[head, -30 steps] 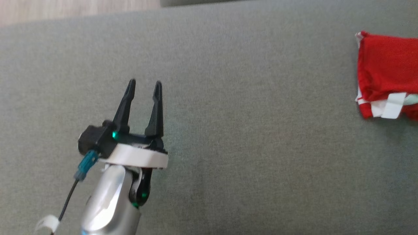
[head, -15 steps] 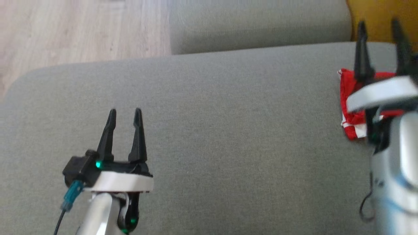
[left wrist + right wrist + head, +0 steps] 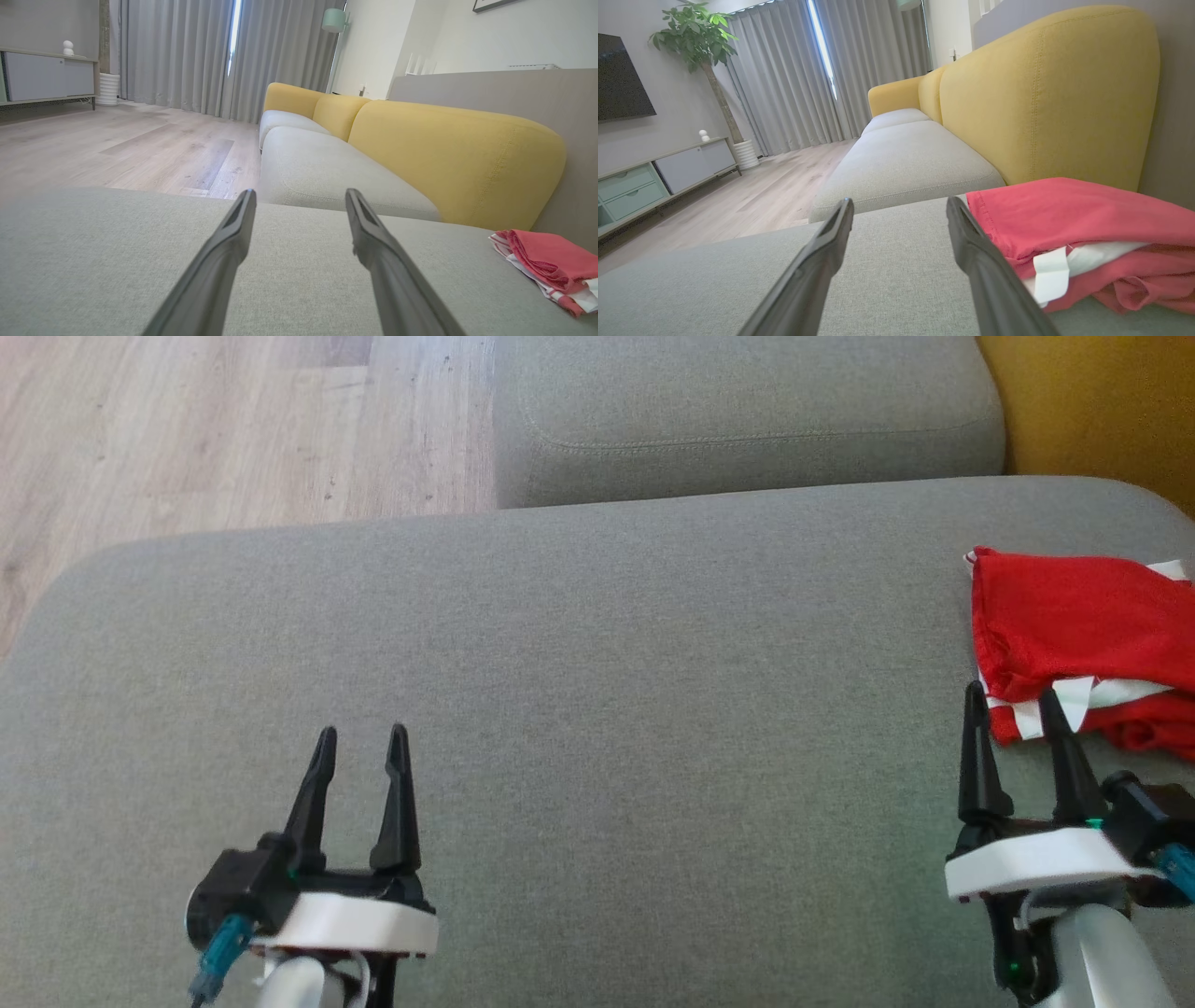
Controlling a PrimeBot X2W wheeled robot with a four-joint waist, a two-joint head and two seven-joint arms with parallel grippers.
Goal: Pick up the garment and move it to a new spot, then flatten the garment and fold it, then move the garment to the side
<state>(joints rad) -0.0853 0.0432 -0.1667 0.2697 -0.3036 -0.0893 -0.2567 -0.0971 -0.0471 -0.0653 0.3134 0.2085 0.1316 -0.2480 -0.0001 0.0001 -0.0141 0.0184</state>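
The garment (image 3: 1074, 616) is red with white trim, folded into a small stack at the far right of the grey sofa cushion (image 3: 597, 691). It also lies at the lower right in the left wrist view (image 3: 546, 263) and close by in the right wrist view (image 3: 1073, 224). My right gripper (image 3: 1013, 695) stands open just in front of the garment's near left corner, with nothing between its fingers. My left gripper (image 3: 361, 735) is open and empty over the cushion's near left part, far from the garment.
A second grey seat cushion (image 3: 747, 420) adjoins the far edge. A yellow backrest (image 3: 1102, 401) rises at the far right, beyond the garment. Wooden floor (image 3: 187, 439) lies beyond the cushion's left edge.
The head camera has tilted up, bringing the floor and second cushion into view. My right gripper has dropped from over the garment to the lower right. Both grippers stay open.
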